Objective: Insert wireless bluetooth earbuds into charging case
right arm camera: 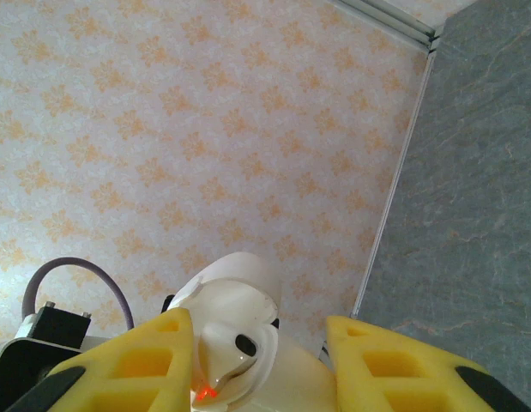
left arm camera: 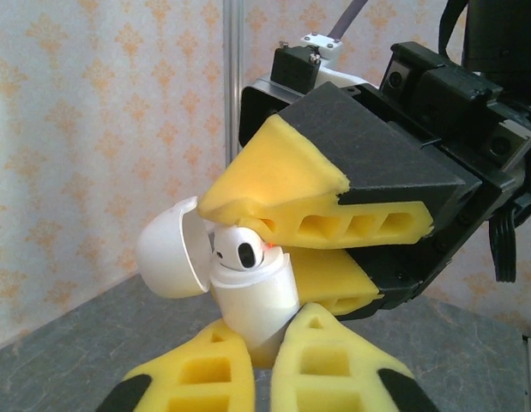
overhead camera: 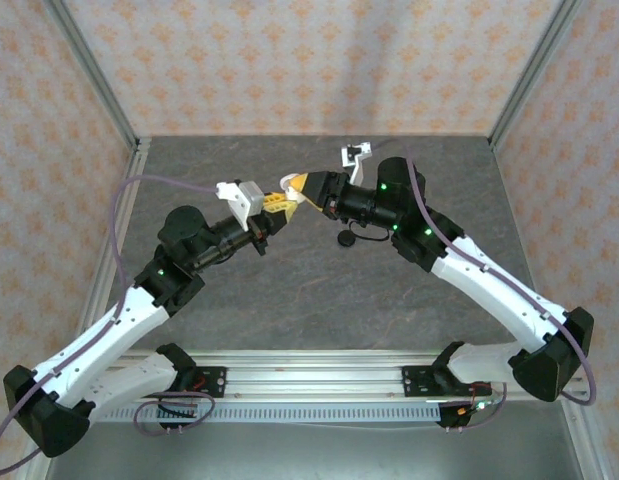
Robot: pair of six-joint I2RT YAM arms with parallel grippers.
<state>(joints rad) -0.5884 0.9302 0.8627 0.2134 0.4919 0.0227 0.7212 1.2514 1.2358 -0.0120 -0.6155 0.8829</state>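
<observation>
Two yellow-fingered grippers hung tip to tip above the grey table point(overhead camera: 289, 300) in the top view, the left gripper point(overhead camera: 272, 206) and the right gripper point(overhead camera: 307, 186), with a small white glossy rounded charging case point(overhead camera: 286, 181) between them.

From the left wrist, the right gripper had its fingers about the base of the charging case point(left arm camera: 252, 300), whose lid point(left arm camera: 171, 249) stood open. A tiny white plastic earbud point(left arm camera: 244, 251) sat in its mouth, under the right gripper's point(left arm camera: 269, 236) upper finger.

From the right wrist, the right gripper point(right arm camera: 258, 356) held its fingers partly apart, with the charging case point(right arm camera: 295, 373) and earbud point(right arm camera: 239, 343) between them. Whether they pressed on either could not be told.

The step appeared to be seating the earbud. The next move called for the left gripper to open and close on the case, then a clean release by the right.
</observation>
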